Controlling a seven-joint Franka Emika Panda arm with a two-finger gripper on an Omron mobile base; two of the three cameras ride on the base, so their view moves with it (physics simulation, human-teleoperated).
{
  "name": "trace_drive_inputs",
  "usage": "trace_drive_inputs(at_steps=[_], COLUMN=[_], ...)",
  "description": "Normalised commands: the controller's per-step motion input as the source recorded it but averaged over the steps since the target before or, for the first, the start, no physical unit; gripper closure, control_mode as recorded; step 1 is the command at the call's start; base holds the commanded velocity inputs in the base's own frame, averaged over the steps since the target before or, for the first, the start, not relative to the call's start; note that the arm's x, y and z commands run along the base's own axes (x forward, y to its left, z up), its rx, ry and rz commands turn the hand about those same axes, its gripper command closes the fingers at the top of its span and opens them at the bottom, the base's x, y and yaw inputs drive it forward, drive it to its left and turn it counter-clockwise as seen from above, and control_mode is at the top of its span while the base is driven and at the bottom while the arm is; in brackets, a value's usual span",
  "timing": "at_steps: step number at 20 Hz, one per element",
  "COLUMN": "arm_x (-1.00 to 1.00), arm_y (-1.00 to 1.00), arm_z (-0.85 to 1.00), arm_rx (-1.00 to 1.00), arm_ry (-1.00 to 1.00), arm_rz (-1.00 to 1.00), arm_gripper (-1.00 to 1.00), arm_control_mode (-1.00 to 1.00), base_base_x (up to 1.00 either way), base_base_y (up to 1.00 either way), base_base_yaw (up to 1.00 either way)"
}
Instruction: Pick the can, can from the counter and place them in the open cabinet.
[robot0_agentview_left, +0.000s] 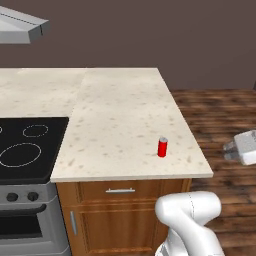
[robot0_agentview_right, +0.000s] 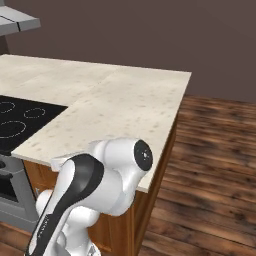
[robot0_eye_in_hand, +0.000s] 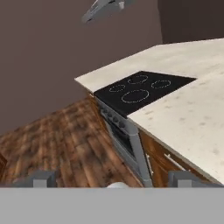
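Stone, wood, glass and metal, mostly matt

The cream speckled stone surface (robot0_agentview_left: 125, 115) looks smooth and matt; the small bright red can (robot0_agentview_left: 162, 147) has a silvery metal top; the black stovetop (robot0_agentview_left: 27, 147) is glossy; brown wooden drawers (robot0_agentview_left: 122, 210) carry silver metal handles; plank wood floor (robot0_agentview_right: 215, 165).

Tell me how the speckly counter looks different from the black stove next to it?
The counter is pale cream with brown speckles, while the stovetop is plain black with white burner rings drawn on it. The counter sits on brown wooden drawers, but the stovetop sits on a grey oven with knobs. A red can stands on the counter; nothing stands on the stovetop. Both are flat, level tops joined side by side.
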Motion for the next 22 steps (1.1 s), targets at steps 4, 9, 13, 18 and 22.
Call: trace_drive_inputs(at_steps=[4, 9, 13, 18, 22], arm_x=[0.24, 0.28, 0.42, 0.49, 0.47], arm_y=[-0.17, 0.00, 0.07, 0.05, 0.00], arm_z=[-0.30, -0.39, -0.33, -0.26, -0.22], arm_rx=[0.00, 0.00, 0.00, 0.00, -0.01], arm_ry=[-0.26, -0.25, -0.18, -0.09, 0.00], arm_rz=[0.28, 0.13, 0.02, -0.02, -0.07], arm_gripper=[-1.00, -1.00, -1.00, -1.00, -1.00], arm_control_mode=[-1.00, -1.00, -1.00, -1.00, -1.00], base_base_x=[0.00, 0.00, 0.00, 0.00, 0.00], base_base_y=[0.00, 0.00, 0.00, 0.00, 0.00], base_base_yaw=[0.00, 0.00, 0.00, 0.00, 0.00])
